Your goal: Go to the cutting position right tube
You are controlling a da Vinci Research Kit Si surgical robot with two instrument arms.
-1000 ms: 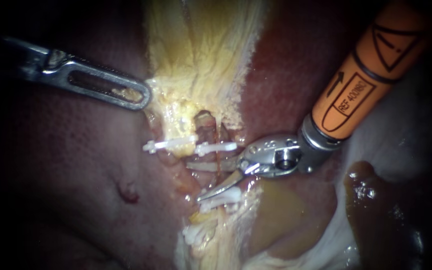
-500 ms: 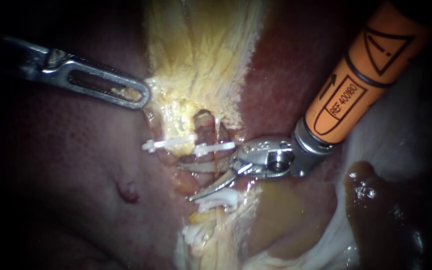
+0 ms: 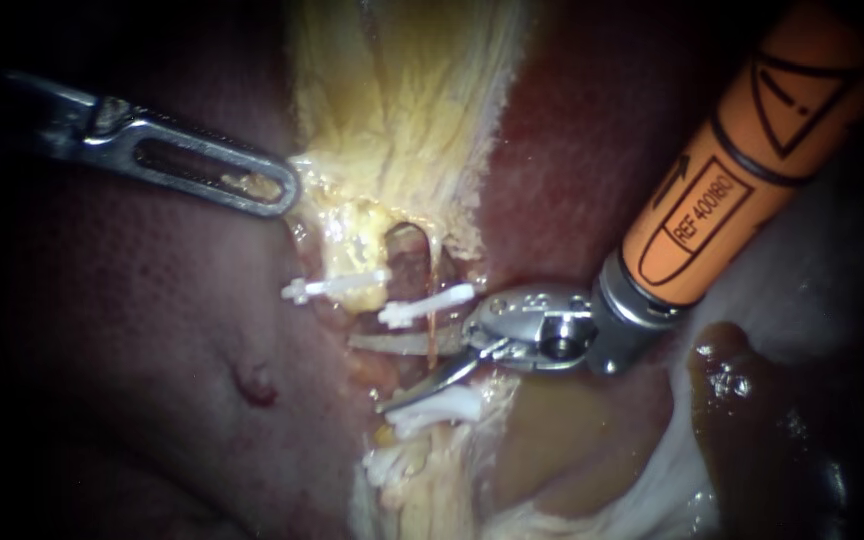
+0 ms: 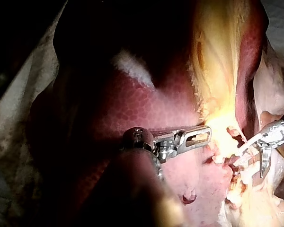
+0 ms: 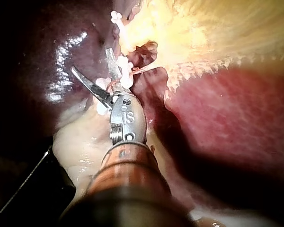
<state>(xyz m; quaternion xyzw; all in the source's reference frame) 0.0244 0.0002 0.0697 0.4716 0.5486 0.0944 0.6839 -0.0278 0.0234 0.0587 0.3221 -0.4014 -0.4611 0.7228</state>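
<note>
Right instrument (image 3: pixel 370 372) claw is held wide open, empty; thin reddish right tube (image 3: pixel 431 328) is straddled just beside white plastic clip (image 3: pixel 427 305). Clip could be nicked or dislodged if blades are shut this near. Left instrument (image 3: pixel 284 195) claw is clamped on yellow fatty tissue (image 3: pixel 392 120) above clip.

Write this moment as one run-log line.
step: go to cutting position | right instrument: blades open, between upper clip and lower clip | left instrument: shut on yellow tissue

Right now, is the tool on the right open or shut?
Open. The right tool shows two blades spread in a V, a clear gap between them, in both the endoscope and right wrist views.
</note>
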